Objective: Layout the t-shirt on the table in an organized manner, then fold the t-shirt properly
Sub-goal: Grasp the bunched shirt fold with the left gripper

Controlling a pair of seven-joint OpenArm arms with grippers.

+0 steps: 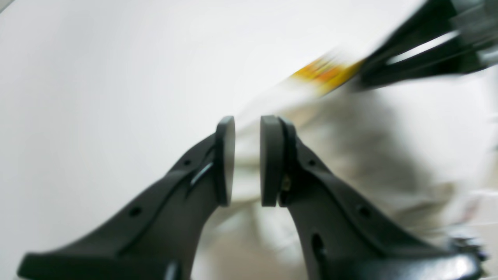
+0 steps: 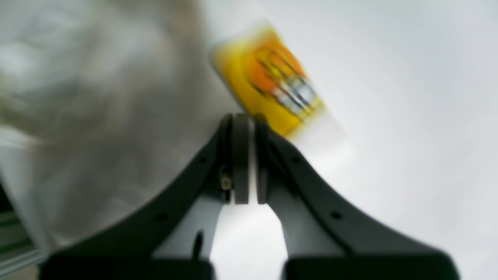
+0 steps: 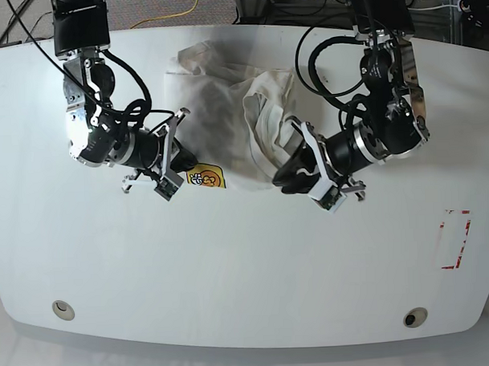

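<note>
Black left gripper (image 1: 247, 161) pads slightly parted at the cream cotton t-shirt (image 3: 226, 111) edge; grip uncertain. Right gripper (image 2: 248, 159) nearly closed beside the yellow graphic, hold unclear. T-shirt bunched mid glossy white table (image 3: 247, 271). Soft, limp: take hem corners.

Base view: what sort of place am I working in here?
Probably a robotics lab or test workstation: a glossy white table with grommet holes and a red-outlined mark, two arms mounted at its far edge, and cables trailing on the floor behind.
</note>
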